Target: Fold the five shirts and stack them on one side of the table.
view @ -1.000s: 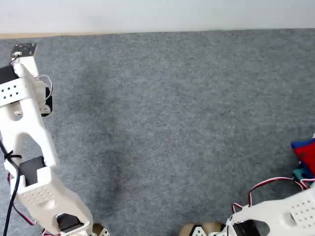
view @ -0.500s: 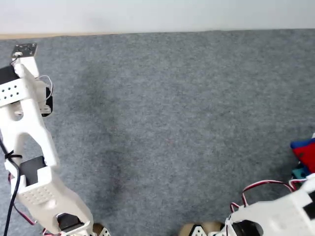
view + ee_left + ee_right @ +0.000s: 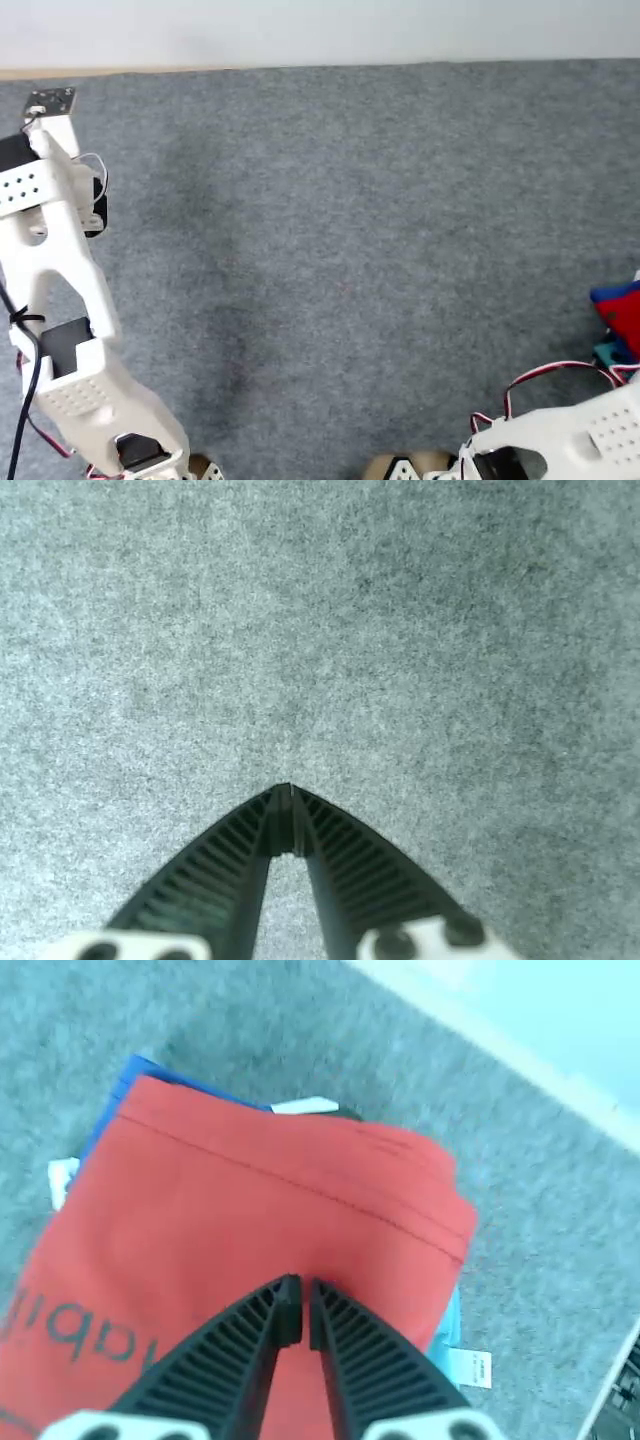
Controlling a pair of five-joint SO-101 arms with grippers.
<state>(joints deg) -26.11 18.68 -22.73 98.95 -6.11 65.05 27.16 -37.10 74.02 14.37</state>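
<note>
I'm hovering my right hand (image 3: 298, 1312), pinched shut, over the red shirt (image 3: 260, 1200) topping the pile (image 3: 622, 312) at the surface's (image 3: 350, 200) right edge. My left hand (image 3: 290, 818) is hanging closed over bare grey. The cloth is looking soft and limp, so I'm favouring a pinch at a folded edge.

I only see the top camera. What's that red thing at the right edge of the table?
Observer: A red shirt, folded flat.
Operator: Is it lying right on the table?
Observer: No, a blue shirt peeks out from under it.
Operator: Where's the right gripper?
Observer: The right gripper is shut, with its tips over the red shirt. I can't tell if they touch it.
</note>
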